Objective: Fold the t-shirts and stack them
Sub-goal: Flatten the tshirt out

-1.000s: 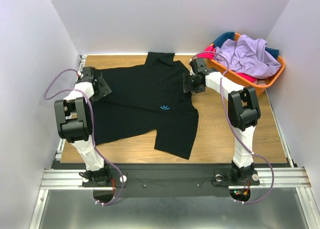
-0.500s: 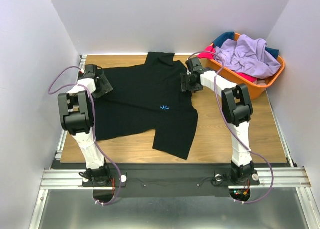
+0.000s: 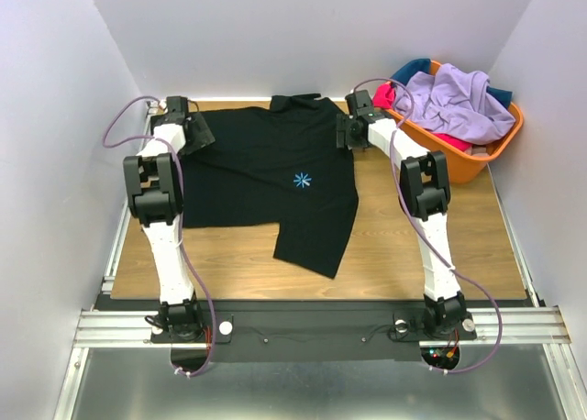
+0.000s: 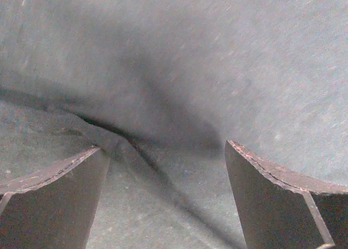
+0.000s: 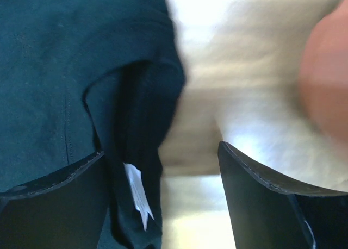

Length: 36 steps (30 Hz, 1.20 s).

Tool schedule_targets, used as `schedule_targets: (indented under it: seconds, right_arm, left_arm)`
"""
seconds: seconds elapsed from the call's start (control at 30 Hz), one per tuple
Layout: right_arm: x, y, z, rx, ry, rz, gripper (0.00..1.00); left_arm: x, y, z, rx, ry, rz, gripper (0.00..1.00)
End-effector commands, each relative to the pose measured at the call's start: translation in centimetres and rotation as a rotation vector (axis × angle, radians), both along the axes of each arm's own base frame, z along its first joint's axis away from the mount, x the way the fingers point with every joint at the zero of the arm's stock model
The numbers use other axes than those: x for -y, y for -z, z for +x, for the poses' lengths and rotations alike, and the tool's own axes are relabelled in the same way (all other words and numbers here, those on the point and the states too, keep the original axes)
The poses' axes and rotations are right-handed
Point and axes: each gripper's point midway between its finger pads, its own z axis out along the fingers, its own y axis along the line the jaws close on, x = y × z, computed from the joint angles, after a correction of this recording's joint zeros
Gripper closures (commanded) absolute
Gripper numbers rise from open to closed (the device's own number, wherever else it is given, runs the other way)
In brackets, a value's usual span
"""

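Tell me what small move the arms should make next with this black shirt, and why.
Probably close both claws: the left claw and right claw stand open with cloth of the black t-shirt between their fingers, and its near hem lies uneven, so gripping could pull it flat.

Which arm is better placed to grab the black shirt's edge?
Right, probably: the right pincer, open, straddles the black t-shirt edge by the white label; the left pincer faces only cloth.
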Motion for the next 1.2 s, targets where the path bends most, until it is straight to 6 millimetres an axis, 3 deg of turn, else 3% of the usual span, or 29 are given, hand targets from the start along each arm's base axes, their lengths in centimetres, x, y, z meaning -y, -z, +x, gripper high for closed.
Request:
schedule_targets:
  seconds: [0.0, 0.03, 0.1, 0.2, 0.23, 0.27, 0.3, 0.33, 0.37, 0.4, 0.43, 0.47, 0.5, 0.53, 0.6, 0.63, 0.67, 0.73, 0.8, 0.83, 0.87, 0.9, 1.03, 1.17]
  right_arm:
    - [4.3, -0.5, 2.5, 0.048, 0.116, -0.037, 0.20]
    - [4.4, -1.0, 2.9, 0.060, 0.114, -0.020, 0.20]
    - [4.1, -1.4, 3.3, 0.066, 0.091, 0.005, 0.19]
    - [2.1, -2.5, 3.7, 0.077, 0.000, 0.103, 0.17]
    - [1.5, -2.9, 3.8, 0.082, -0.023, 0.129, 0.17]
    - [0.3, -3.8, 3.9, 0.096, -0.066, 0.178, 0.17]
    - [0.1, -4.3, 3.9, 0.105, -0.074, 0.188, 0.16]
    - [-0.7, -4.9, 3.8, 0.109, -0.108, 0.225, 0.13]
    - [-0.9, -6.0, 3.7, 0.122, -0.122, 0.234, 0.12]
    - [-1.2, -6.6, 3.5, 0.128, -0.139, 0.247, 0.12]
    - [-1.4, -7.1, 3.3, 0.132, -0.154, 0.251, 0.12]
    - [-1.5, -7.5, 3.2, 0.137, -0.164, 0.257, 0.12]
    - [-1.6, -8.4, 2.6, 0.141, -0.173, 0.263, 0.12]
    - [-1.8, -8.7, 2.2, 0.142, -0.185, 0.273, 0.12]
    - [-2.0, -9.5, 1.4, 0.143, -0.198, 0.287, 0.12]
    - [-2.1, -11.1, 0.9, 0.163, -0.207, 0.298, 0.12]
    - [-2.5, -10.3, 0.0, 0.136, -0.213, 0.316, 0.12]
    - [-2.8, -11.2, -1.5, 0.128, -0.221, 0.347, 0.12]
    - [-3.2, -11.9, -2.5, 0.126, -0.228, 0.362, 0.12]
    - [-3.7, -12.1, -3.3, 0.121, -0.239, 0.368, 0.12]
    - [-3.9, -13.7, -3.9, 0.144, -0.249, 0.369, 0.12]
    - [-3.9, -13.1, -4.9, 0.124, -0.248, 0.363, 0.12]
    - [-4.5, -14.1, -8.1, 0.115, -0.258, 0.356, 0.12]
    - [-4.1, -14.0, -11.6, 0.090, -0.254, 0.365, 0.12]
  left_arm:
    - [2.7, -0.2, 2.2, 0.007, 0.073, -0.032, 0.02]
    - [3.2, -1.8, 3.5, 0.048, 0.090, -0.026, 0.02]
    - [3.7, -2.5, 4.2, 0.067, 0.105, -0.021, 0.02]
    - [4.3, -6.5, 5.4, 0.161, 0.124, 0.009, 0.02]
    - [3.9, -6.7, 5.0, 0.165, 0.106, 0.040, 0.02]
    - [3.5, -9.9, 4.8, 0.224, 0.084, 0.067, 0.02]
    - [3.3, -11.6, 4.8, 0.278, 0.070, 0.073, 0.01]
    - [2.7, -13.4, 3.2, 0.302, 0.040, 0.091, 0.02]
    - [2.5, -15.0, 2.7, 0.353, 0.017, 0.096, 0.02]
    - [2.2, -13.4, 0.7, 0.312, -0.001, 0.105, 0.02]
    - [1.7, -14.0, -0.4, 0.322, -0.030, 0.116, 0.01]
    - [0.4, -17.1, -2.3, 0.375, -0.109, 0.152, 0.02]
    - [-0.2, -16.9, -4.0, 0.355, -0.178, 0.141, 0.02]
    - [-1.6, -16.4, -7.3, 0.317, -0.259, 0.172, 0.02]
    - [-2.7, -15.6, -10.2, 0.292, -0.341, 0.189, 0.01]
    - [-3.1, -15.0, -11.6, 0.281, -0.390, 0.179, 0.01]
    - [-4.0, -14.1, -13.8, 0.254, -0.433, 0.192, 0.02]
    - [-5.5, -11.3, -16.9, 0.183, -0.524, 0.154, 0.02]
    - [-5.6, -11.0, -18.3, 0.193, -0.552, 0.084, 0.02]
    - [-5.7, -9.5, -19.6, 0.165, -0.567, 0.072, 0.02]
    - [-5.8, -10.0, -20.2, 0.192, -0.578, 0.058, 0.02]
    - [-6.1, -9.8, -20.5, 0.206, -0.596, 0.044, 0.02]
    - [-6.3, -6.7, -22.8, 0.136, -0.618, 0.009, 0.02]
    - [-6.5, -5.3, -23.9, 0.130, -0.642, -0.037, 0.03]
